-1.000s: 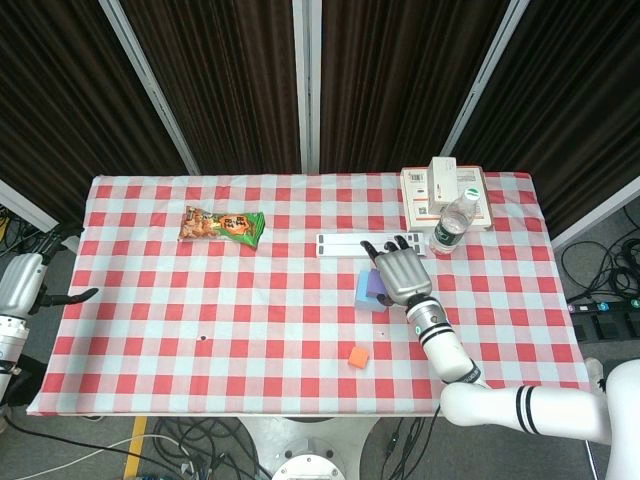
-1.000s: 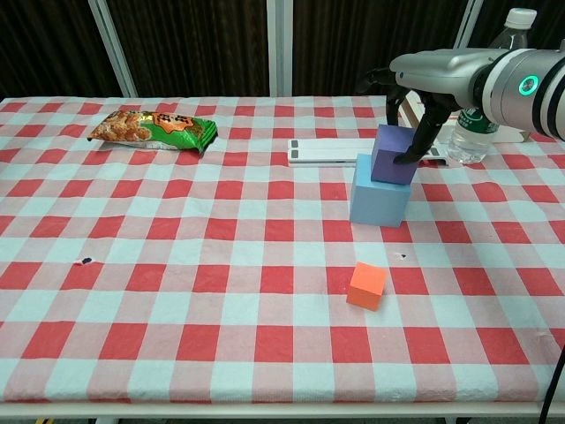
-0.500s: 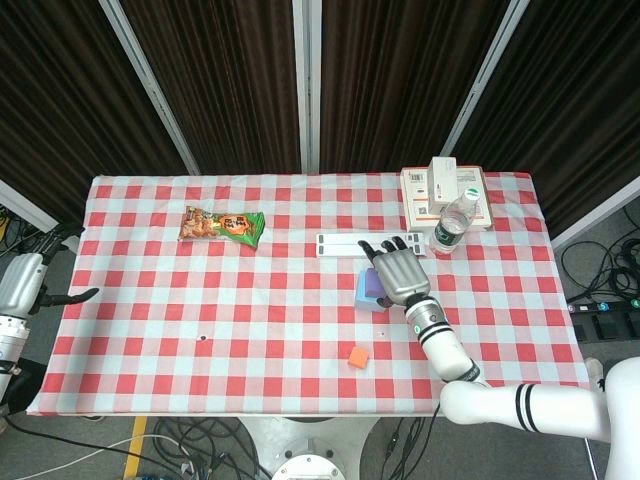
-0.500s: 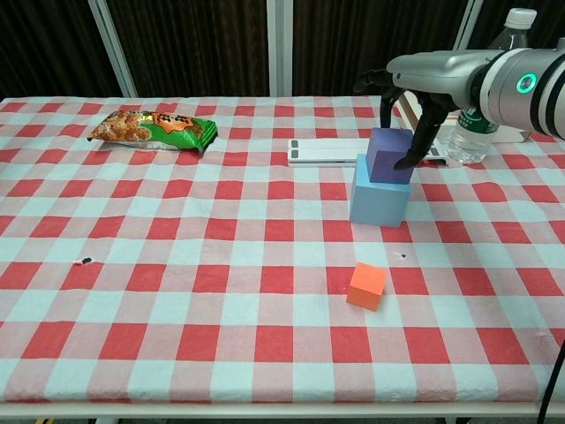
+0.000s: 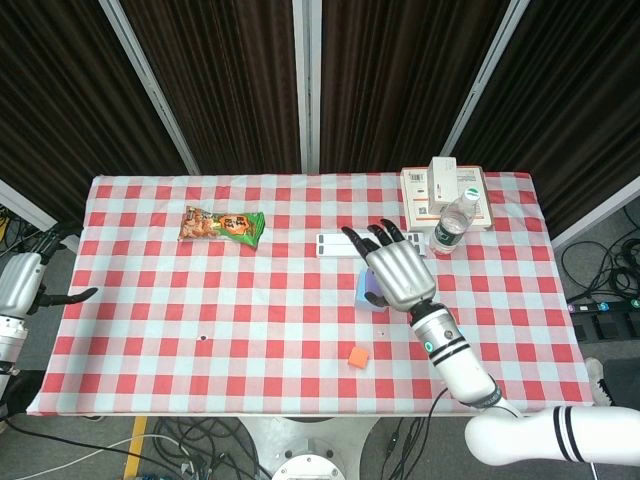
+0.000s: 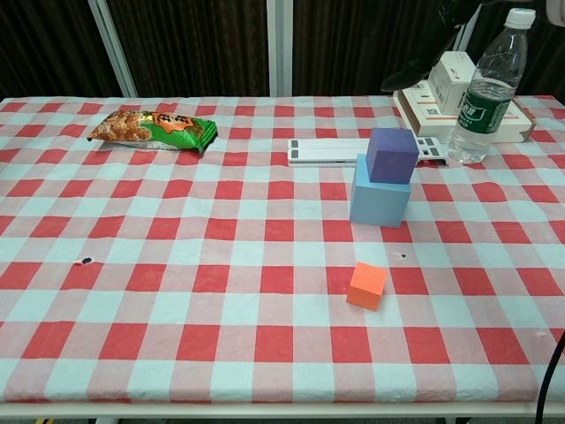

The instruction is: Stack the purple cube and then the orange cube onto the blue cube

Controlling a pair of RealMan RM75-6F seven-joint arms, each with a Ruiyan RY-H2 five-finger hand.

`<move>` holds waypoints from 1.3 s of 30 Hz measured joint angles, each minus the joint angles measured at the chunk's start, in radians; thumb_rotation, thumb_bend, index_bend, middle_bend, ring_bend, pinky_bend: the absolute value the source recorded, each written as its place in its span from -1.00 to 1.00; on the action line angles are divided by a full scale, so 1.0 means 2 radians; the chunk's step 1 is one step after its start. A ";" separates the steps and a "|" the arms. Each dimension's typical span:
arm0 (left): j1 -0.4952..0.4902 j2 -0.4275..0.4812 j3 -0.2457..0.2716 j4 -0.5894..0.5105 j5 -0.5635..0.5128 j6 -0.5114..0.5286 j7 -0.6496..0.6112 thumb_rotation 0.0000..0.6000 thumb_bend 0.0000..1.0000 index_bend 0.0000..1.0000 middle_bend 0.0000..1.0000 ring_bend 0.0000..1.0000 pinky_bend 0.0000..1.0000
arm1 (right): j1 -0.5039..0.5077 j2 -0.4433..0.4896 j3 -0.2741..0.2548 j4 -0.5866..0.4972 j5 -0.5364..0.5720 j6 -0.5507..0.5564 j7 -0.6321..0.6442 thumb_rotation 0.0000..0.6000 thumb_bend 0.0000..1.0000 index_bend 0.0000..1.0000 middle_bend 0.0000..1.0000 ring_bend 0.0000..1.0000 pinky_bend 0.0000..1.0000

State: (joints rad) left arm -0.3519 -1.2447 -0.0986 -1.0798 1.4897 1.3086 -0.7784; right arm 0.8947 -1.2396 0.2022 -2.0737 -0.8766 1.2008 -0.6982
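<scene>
The purple cube [image 6: 393,155] sits on top of the blue cube [image 6: 380,198], slightly turned, with nothing touching it. The small orange cube [image 6: 366,285] lies on the cloth nearer the front edge, also seen from the head as the orange cube [image 5: 357,356]. My right hand [image 5: 398,268] hovers high above the stack with fingers spread and empty; it hides part of the stack, leaving parts of both cubes in sight. In the chest view only its dark fingertips [image 6: 408,79] show at the top. My left hand [image 5: 45,270] hangs off the table's left edge, empty.
A green snack bag [image 6: 154,128] lies at the back left. A flat white bar [image 6: 322,152] lies just behind the stack. A water bottle [image 6: 481,93] and stacked white boxes [image 6: 455,75] stand at the back right. The checked tablecloth [image 6: 177,300] covers the table.
My right hand let go of the purple cube and rose well above it, almost leaving the chest view. The purple cube stays on the blue cube. The left arm has not moved.
</scene>
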 measured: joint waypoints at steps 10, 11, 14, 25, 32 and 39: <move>0.005 -0.003 -0.002 0.003 -0.009 0.001 0.013 1.00 -0.85 -0.53 -0.56 -0.69 -0.43 | -0.018 0.003 -0.093 -0.034 -0.043 -0.058 -0.021 1.00 -0.79 -0.60 -0.30 -0.73 -0.79; 0.005 -0.004 -0.002 0.004 -0.009 0.000 0.013 1.00 -0.84 -0.53 -0.56 -0.69 -0.43 | -0.019 0.000 -0.098 -0.031 -0.042 -0.061 -0.023 1.00 -0.79 -0.60 -0.29 -0.73 -0.79; 0.005 -0.006 -0.002 0.008 -0.010 -0.001 0.012 1.00 -0.84 -0.53 -0.56 -0.69 -0.43 | -0.021 -0.010 -0.108 -0.017 -0.040 -0.067 -0.026 1.00 -0.78 -0.60 -0.28 -0.72 -0.78; 0.007 -0.013 -0.003 0.021 -0.013 -0.002 0.009 1.00 -0.84 -0.53 -0.56 -0.69 -0.43 | -0.009 -0.029 -0.121 0.048 -0.057 -0.132 -0.012 1.00 -0.76 -0.60 -0.27 -0.72 -0.78; 0.007 -0.017 -0.004 0.031 -0.016 -0.007 0.007 1.00 -0.84 -0.53 -0.56 -0.69 -0.43 | 0.015 -0.017 -0.119 0.080 -0.119 -0.201 0.030 1.00 -0.76 -0.62 -0.27 -0.72 -0.78; 0.006 -0.024 -0.004 0.041 -0.017 -0.010 0.007 1.00 -0.84 -0.53 -0.56 -0.69 -0.43 | 0.029 -0.005 -0.119 0.119 -0.179 -0.246 0.090 1.00 -0.76 -0.63 -0.28 -0.73 -0.78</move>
State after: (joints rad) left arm -0.3390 -1.2929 -0.1074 -0.9988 1.4561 1.2883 -0.7648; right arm 0.9521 -1.2505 -0.0354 -1.8367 -1.2347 0.7081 -0.5175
